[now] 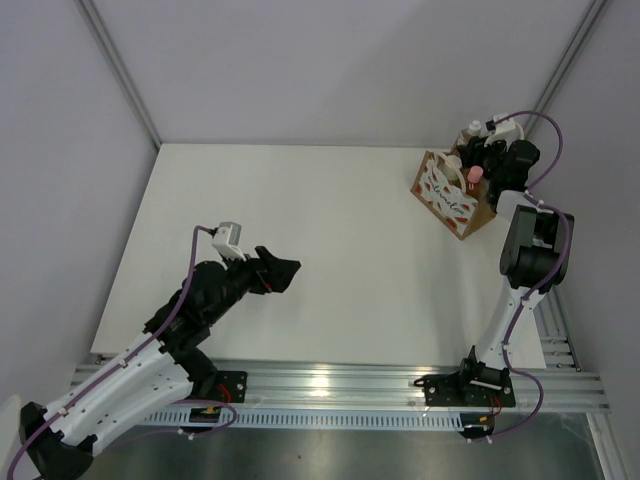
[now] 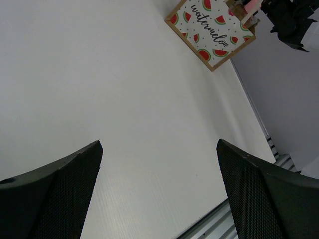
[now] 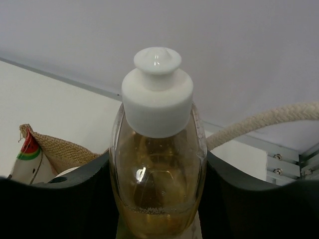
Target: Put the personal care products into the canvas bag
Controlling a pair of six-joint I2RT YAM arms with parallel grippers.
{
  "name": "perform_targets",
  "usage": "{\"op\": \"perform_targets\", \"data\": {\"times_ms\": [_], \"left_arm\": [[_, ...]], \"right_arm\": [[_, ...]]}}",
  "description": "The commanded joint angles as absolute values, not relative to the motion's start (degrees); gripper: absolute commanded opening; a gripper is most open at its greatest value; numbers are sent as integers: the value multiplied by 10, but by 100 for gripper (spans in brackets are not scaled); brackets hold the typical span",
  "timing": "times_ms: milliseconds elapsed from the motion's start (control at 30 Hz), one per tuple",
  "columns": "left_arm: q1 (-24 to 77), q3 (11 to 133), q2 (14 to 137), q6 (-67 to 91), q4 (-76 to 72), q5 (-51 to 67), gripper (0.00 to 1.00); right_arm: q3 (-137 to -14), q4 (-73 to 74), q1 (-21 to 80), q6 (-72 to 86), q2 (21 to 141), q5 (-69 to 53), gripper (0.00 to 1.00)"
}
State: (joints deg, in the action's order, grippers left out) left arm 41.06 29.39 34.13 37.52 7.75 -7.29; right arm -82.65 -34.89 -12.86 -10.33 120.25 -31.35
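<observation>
Amber flask [image 3: 157, 164] clamped in your right gripper [image 3: 157, 196] | at canvas bag [image 1: 448, 196] mouth, far right corner of surface [image 1: 300, 220] | step: likely drop-in | next: lower clear of rope handle [image 3: 259, 122], release | left gripper [image 2: 159, 194] spread wide, idle

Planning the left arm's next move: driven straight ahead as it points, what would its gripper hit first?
Probably the bare white tabletop: the left gripper, fingers open, tilts down towards it. The watermelon-print tan canvas bag sits well off that line.
</observation>
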Motion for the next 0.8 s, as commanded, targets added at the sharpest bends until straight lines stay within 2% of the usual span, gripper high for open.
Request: {"op": "perform_targets", "data": {"times_ms": [0, 133, 167, 200, 267, 367, 533, 767], "left_arm": [[409, 306, 342, 380, 57, -72, 99], [409, 308, 347, 380, 58, -72, 99], [409, 308, 347, 380, 58, -71, 99], [409, 308, 345, 380, 59, -71, 99], [409, 308, 343, 380, 59, -72, 99], [409, 307, 339, 380, 58, -71, 99], [409, 308, 337, 380, 60, -70, 99], [409, 308, 337, 379, 62, -73, 99]], "right_arm": [[-853, -425, -141, -96, 1181, -336, 0], [-862, -431, -142, -51, 1191, -366, 1], [-861, -438, -141, -39, 1191, -362, 14], [-859, -443, -141, -35, 1189, -356, 23], [-855, -453, -140, -27, 1187, -346, 35], [-853, -453, -140, -19, 1180, -337, 47], [-843, -456, -139, -15, 1162, -325, 49], [-838, -426, -138, -25, 1137, -319, 58]]}}
